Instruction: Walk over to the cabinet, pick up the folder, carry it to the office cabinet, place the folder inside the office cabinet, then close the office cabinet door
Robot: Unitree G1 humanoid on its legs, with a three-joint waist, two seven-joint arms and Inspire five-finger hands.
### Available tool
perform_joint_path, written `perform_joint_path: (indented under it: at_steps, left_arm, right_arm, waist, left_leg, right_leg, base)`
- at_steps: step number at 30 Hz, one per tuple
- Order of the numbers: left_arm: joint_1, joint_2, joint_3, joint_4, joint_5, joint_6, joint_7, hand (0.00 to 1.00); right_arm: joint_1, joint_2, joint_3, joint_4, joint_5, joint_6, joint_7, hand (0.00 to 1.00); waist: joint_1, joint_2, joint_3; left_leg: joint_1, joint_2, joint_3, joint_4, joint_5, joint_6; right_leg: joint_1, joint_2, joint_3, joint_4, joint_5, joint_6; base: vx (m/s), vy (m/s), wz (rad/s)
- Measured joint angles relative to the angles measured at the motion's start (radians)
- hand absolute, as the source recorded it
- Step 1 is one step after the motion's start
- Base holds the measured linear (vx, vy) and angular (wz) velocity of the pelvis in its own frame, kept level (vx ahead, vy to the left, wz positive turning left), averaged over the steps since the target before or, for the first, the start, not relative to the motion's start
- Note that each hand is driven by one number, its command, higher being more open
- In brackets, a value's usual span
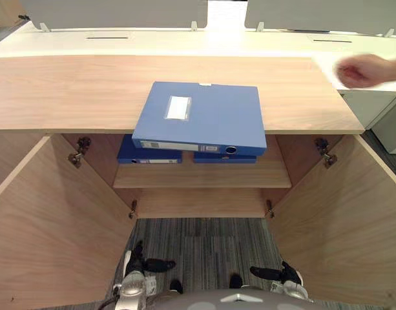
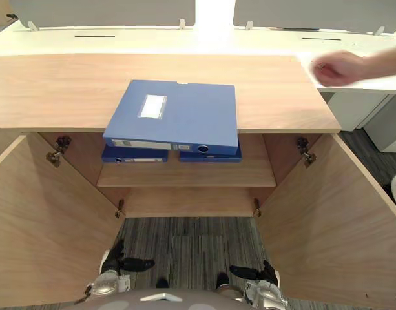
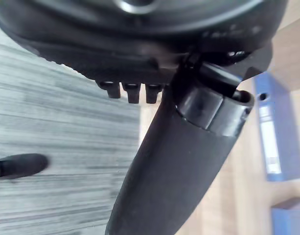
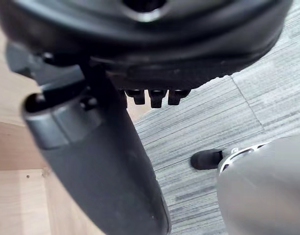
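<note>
The blue folder (image 1: 204, 116) is found lying flat on the wooden cabinet top (image 1: 68, 90), label side up, its spine edge overhanging the front edge above the open compartment. It is touched by neither hand. Both cabinet doors are seen swung wide, the left door (image 1: 49, 226) and the right door (image 1: 340, 219). On the inner shelf (image 1: 204, 175) two further blue folders (image 1: 146, 155) are noted side by side beneath the overhanging one. The left hand (image 1: 146, 263) and the right hand (image 1: 272, 274) are recorded low over the grey carpet (image 1: 204, 245), well apart from the folder, fingers relaxed and nothing held. A person's hand (image 1: 362, 70) is observed at the far right end of the top, on a white surface.
</note>
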Motion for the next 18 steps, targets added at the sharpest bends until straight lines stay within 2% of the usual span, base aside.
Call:
perform_joint_path:
  at_steps: [3,8,12,18]
  left_arm:
    - [0.072,-0.004,-0.013,-0.267,-0.018,-0.008,0.001,1.0]
    - [0.117,-0.003,-0.023,-0.532,-0.017,-0.056,0.006,1.0]
    - [0.12,-0.002,0.006,-0.63,-0.016,-0.091,0.02,1.0]
    - [0.123,0.002,0.06,-0.749,-0.01,-0.093,0.045,1.0]
  right_arm:
    - [0.009,-0.001,0.0,-0.006,0.002,-0.001,-0.001,1.0]
    - [0.046,-0.023,-0.016,-0.005,0.0,-0.002,0.005,1.0]
    - [0.077,-0.033,-0.016,-0.002,0.0,-0.001,0.017,1.0]
    - [0.103,-0.034,-0.017,0.028,-0.001,0.006,0.032,1.0]
  waist:
    - [0.003,0.008,-0.006]
    - [0.01,0.022,-0.037]
    - [0.009,0.028,-0.045]
    - [0.009,0.01,-0.057]
  left_leg:
    - [0.013,0.0,-0.005,0.0,0.0,0.001]
    - [0.043,0.0,-0.026,-0.005,-0.01,-0.004]
    - [0.057,0.002,-0.03,-0.007,-0.012,-0.005]
    - [0.073,0.008,-0.038,-0.007,-0.016,-0.003]
  right_leg:
    - [0.009,-0.002,-0.007,0.01,-0.007,-0.001]
    - [0.037,-0.005,-0.025,0.033,-0.04,0.002]
    - [0.054,-0.004,-0.03,0.032,-0.046,0.002]
    - [0.074,0.002,-0.039,0.033,-0.052,0.001]
  base:
    - [-0.02,0.013,0.04]
    - [-0.01,0.003,0.14]
    - [0.01,-0.003,0.03]
    - [0.01,-0.006,0.03]
